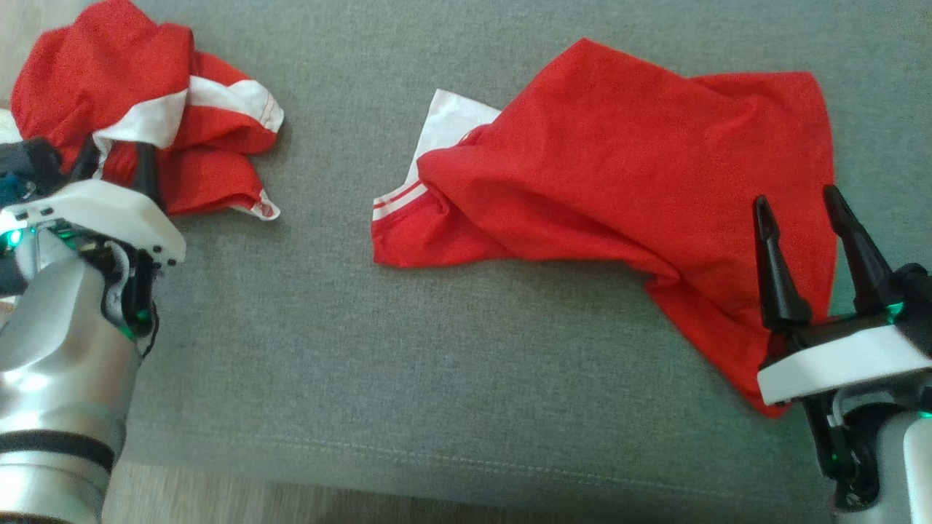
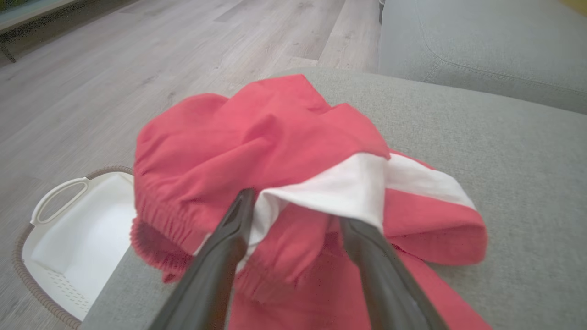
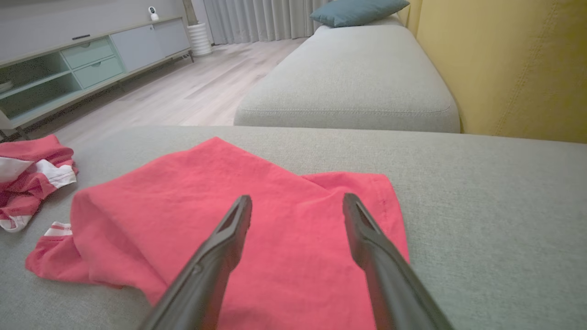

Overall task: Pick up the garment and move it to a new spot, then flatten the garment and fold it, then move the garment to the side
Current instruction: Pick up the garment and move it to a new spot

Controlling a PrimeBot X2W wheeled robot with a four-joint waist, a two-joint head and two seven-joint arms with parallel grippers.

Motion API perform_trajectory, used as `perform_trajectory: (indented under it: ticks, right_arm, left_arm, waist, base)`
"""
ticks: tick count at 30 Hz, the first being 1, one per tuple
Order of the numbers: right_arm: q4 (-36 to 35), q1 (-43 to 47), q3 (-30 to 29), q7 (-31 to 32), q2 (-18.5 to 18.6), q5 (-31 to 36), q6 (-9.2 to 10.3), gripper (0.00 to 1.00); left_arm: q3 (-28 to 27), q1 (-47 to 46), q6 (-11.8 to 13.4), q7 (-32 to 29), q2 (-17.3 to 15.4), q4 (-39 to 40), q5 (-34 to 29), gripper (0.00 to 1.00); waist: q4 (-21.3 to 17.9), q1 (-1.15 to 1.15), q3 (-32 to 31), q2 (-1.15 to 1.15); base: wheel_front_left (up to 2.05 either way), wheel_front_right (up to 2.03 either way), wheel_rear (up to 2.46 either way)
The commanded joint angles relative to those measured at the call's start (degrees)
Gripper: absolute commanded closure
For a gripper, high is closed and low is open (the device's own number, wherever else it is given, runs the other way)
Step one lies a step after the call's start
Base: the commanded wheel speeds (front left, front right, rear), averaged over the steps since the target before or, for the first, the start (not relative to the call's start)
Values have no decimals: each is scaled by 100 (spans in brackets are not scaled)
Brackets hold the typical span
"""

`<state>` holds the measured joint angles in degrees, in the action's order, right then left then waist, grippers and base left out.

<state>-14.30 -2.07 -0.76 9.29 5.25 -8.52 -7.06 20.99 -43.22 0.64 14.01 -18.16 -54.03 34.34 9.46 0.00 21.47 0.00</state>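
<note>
Left end effector over crumpled garment

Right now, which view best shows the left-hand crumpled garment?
Left wrist view: the crumpled garment sits close, white band between the left gripper's open fingers. Head view hides part behind the left arm; right wrist view crops it, far left.
</note>
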Motion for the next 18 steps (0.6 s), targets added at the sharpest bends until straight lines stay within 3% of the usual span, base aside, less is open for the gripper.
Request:
perform_trajectory:
  ticks: [1,4,10,18]
  right_arm:
    - [-191,-109,116,-47,13,-21,-43,0]
    - [-124,-84,137,-114,-30,-34,-43,0]
    - [62,69,158,-233,-117,-62,-43,0]
    - [265,361,124,-315,-195,-72,-43,0]
  left_arm:
    - [-247,-19,51,79,-277,114,-50,0]
    - [-545,247,266,94,-296,689,-240,0]
    - [-1139,1508,595,97,-107,2570,-866,0]
    - [-963,3043,829,89,125,4425,-1434,0]
  waist:
    - [-29,0,-77,0]
    - [-87,0,-266,0]
    - [-190,0,-780,0]
    - [-435,0,-1404,0]
  base:
    - [0,0,0]
    - [0,0,0]
    - [0,0,0]
    - [0,0,0]
